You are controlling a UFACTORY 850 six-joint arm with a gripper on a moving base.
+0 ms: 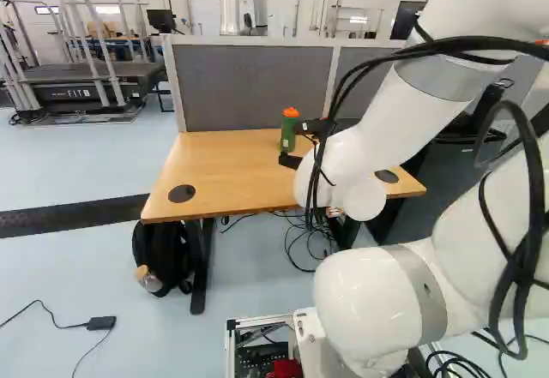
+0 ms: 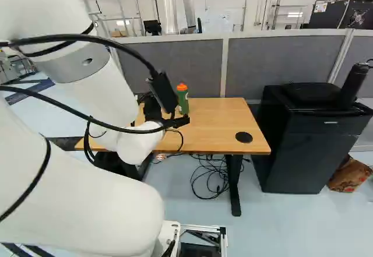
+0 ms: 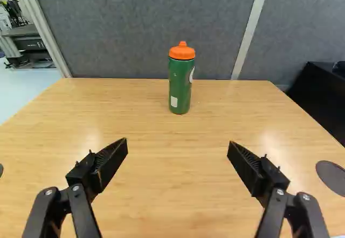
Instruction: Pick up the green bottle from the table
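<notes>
The desk [image 1: 225, 179] had a pale wooden top with a light grain and soft reflections, and it stood in the centre of the left base view's frame, on dark legs. A round dark grommet [image 1: 182, 194] was set into the top toward its left end in that view, and a second one [image 2: 244, 137] showed right of the middle of the right base view's frame. Grey partition panels [image 1: 249, 87] with pale posts rose behind it. Below lay a tangle of black cables [image 2: 211, 175], and a black backpack [image 1: 163, 254] sat on the pale blue floor [image 1: 69, 284], lower left in the left base view. A treadmill [image 1: 77, 87] occupied that frame's upper left; a black cabinet [image 2: 309, 146] stood at the right of the right base view, a patterned brown bag [image 2: 349, 174] beside it.

The green bottle [image 3: 179, 84] stood upright on the desk near its far edge, in front of the partition. Its body was dark green, with a small white rectangle low on the side and a white marking at one edge; its orange cap [image 3: 182, 51] ended in a short spout.

The hand [image 1: 289, 144] was open, its two black fingers wide apart above the desk, with the bottle ahead of the gap and untouched.
</notes>
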